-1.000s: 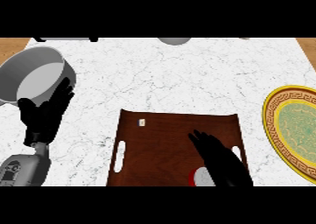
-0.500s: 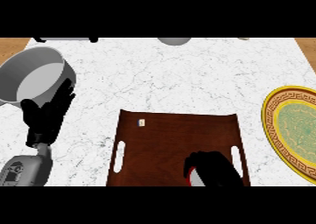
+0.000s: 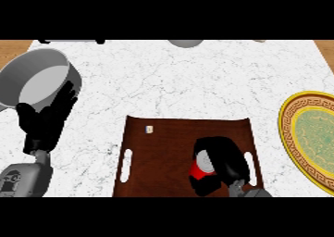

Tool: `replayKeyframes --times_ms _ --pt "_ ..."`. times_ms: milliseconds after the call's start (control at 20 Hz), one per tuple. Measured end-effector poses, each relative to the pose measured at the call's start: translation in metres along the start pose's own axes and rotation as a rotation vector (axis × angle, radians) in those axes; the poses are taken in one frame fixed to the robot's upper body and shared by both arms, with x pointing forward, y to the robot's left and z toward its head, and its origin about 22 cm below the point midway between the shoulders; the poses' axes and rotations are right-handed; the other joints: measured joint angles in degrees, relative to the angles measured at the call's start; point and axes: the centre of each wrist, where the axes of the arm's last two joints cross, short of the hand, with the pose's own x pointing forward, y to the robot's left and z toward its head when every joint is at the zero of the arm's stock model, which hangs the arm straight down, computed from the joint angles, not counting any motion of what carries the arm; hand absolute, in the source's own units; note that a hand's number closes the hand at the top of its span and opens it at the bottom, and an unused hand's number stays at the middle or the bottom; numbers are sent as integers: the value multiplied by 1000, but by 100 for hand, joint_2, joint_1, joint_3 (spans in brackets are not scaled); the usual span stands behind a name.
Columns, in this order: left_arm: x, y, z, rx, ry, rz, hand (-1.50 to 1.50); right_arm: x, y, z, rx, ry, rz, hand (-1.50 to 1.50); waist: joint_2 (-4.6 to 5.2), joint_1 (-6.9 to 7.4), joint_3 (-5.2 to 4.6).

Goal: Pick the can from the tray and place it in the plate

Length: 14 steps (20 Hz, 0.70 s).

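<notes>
The right hand [image 3: 222, 158] is clamped around the red cylindrical can [image 3: 198, 172] above the brown rectangular tray [image 3: 162, 152]. Outstanding: transfer to the gold-rimmed green round plate [image 3: 316, 134], release.

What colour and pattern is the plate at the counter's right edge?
The plate is pale green with a gold, key-patterned rim; the head view shows it.

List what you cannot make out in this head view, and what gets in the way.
Head view:
The can is mostly hidden by the right robot hand curled over it.
The plate is cut off by the right edge.
The white speck on the tray is too small to identify.
</notes>
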Motion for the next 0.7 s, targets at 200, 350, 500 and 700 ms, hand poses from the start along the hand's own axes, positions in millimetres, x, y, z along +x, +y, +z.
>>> replayKeyframes --times_ms 200,350,500,700 --pt "-5 1 3 6 0 -3 0 -2 -18 -18 -167 82 19 150 2 -1 3" --pt "-6 -3 3 12 2 2 0 6 -32 -18 -341 99 43 150 -5 -38 3" --pt "-3 2 2 18 3 -1 0 13 -54 -13 -556 113 63 150 -22 -68 2" --pt "-7 -1 7 18 5 4 0 13 -71 -4 -792 183 91 150 -29 -81 1"
